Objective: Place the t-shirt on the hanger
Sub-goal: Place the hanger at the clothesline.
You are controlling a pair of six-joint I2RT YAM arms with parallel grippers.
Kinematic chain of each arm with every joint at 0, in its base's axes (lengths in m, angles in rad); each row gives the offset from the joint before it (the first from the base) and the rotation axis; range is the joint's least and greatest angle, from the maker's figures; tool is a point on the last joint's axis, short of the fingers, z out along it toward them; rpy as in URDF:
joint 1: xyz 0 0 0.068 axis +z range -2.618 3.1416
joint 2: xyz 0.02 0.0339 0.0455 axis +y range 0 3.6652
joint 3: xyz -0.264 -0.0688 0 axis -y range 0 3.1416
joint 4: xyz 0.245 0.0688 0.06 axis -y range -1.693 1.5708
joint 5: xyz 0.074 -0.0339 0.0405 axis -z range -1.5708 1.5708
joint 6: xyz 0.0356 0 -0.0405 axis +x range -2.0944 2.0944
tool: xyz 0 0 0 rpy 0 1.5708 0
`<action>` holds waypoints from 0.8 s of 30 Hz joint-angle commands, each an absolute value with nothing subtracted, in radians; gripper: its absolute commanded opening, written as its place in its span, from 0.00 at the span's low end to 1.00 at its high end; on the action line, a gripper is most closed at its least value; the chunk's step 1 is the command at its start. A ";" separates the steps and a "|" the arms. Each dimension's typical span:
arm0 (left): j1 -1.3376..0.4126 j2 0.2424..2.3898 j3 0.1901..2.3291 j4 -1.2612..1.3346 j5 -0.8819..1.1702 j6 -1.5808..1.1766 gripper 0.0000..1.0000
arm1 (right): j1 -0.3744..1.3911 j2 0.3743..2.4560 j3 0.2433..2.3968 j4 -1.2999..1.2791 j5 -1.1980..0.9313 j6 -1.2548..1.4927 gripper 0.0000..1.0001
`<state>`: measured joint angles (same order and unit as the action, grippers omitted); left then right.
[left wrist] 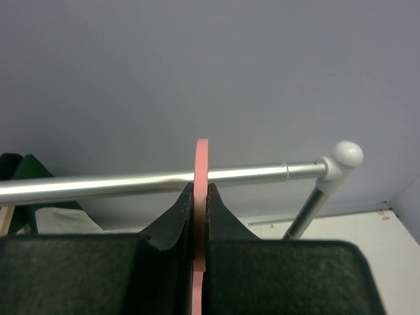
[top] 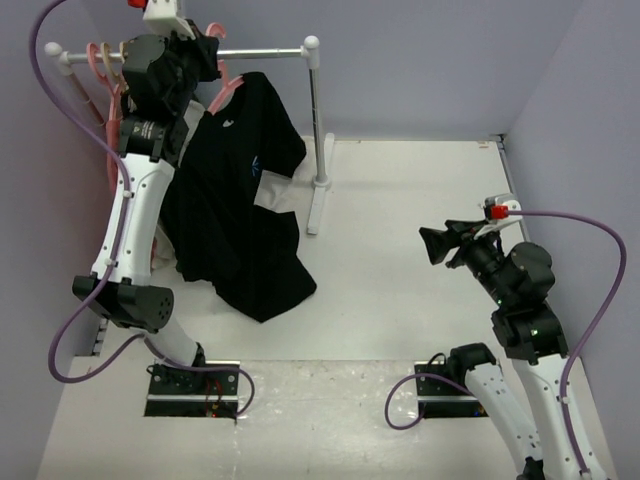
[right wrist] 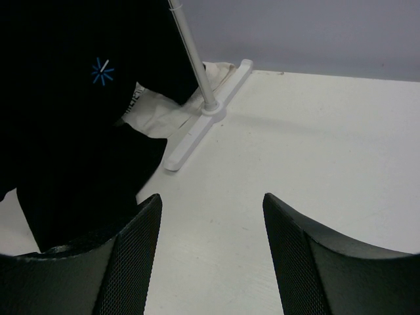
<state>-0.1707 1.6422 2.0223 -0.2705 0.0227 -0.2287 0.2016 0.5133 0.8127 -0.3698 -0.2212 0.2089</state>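
Note:
The black t-shirt [top: 235, 190] hangs from the pink hanger [top: 229, 84] under the rack's rail, its hem trailing on the table. Its blue-white starburst [right wrist: 102, 71] shows in the right wrist view. My left gripper [top: 204, 50] is raised to the rail and shut on the hanger's hook. In the left wrist view the gripper [left wrist: 201, 191] pinches the thin pink hook [left wrist: 201, 157], which stands edge-on in front of the metal rail [left wrist: 131, 179]. My right gripper [top: 436, 245] hovers high over the table to the right, open, with only bare table between its fingers [right wrist: 146, 223].
The rack's post [top: 318, 110] and white foot [right wrist: 197, 131] stand right of the shirt. Other hangers [top: 100, 60] with garments crowd the rail's left end; a dark green one [left wrist: 20, 167] shows there. White cloth [right wrist: 164, 115] lies behind the t-shirt. Purple walls close in on both sides.

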 commanded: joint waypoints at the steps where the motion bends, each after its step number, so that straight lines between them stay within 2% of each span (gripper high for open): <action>1: -0.161 1.647 2.145 -0.105 -0.098 -0.244 0.00 | 0.196 0.528 0.817 -0.319 -0.247 0.212 0.64; 13: -0.160 1.608 1.878 0.201 -0.113 -0.262 0.00 | 0.196 0.538 0.811 -0.306 -0.265 0.214 0.64; 19: -0.147 1.711 2.009 0.151 -0.094 -0.273 0.00 | 0.197 0.541 0.811 -0.311 -0.275 0.207 0.64; 24: -0.143 1.742 2.026 0.146 -0.106 -0.269 0.00 | 0.196 0.544 0.807 -0.304 -0.294 0.209 0.64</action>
